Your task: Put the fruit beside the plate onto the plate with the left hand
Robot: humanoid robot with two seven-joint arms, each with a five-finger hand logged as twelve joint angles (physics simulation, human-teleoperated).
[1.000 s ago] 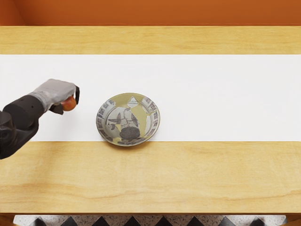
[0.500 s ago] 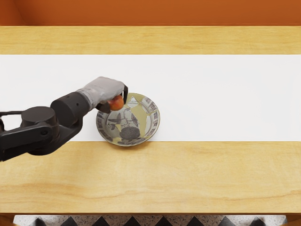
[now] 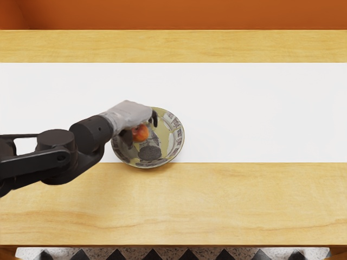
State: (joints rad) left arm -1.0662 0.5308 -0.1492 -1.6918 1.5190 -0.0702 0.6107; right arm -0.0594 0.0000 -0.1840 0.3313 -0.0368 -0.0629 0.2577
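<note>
The fruit (image 3: 140, 132), small, round and orange-red, sits over the left inner part of the plate (image 3: 177, 135), inside its rim and above the dark painted figures. Whether it already touches the plate's surface cannot be told from this view. The left hand (image 3: 130, 116) covers it from above and from the left, its pale grey back turned upward. Its dark fingers (image 3: 154, 118) curl down around the fruit, one at the fruit's upper right and another at its lower left, but the hand has opened and let go of the fruit. The left arm (image 3: 65, 151), black and thick-jointed, runs from the picture's left edge to the plate's left rim and hides that part of it. The plate is a shallow patterned dish in yellow-green and grey, lying on a white strip (image 3: 260, 108) that crosses the light wooden bench (image 3: 217, 206). Behind the bench rises an orange wall (image 3: 173, 13).
</note>
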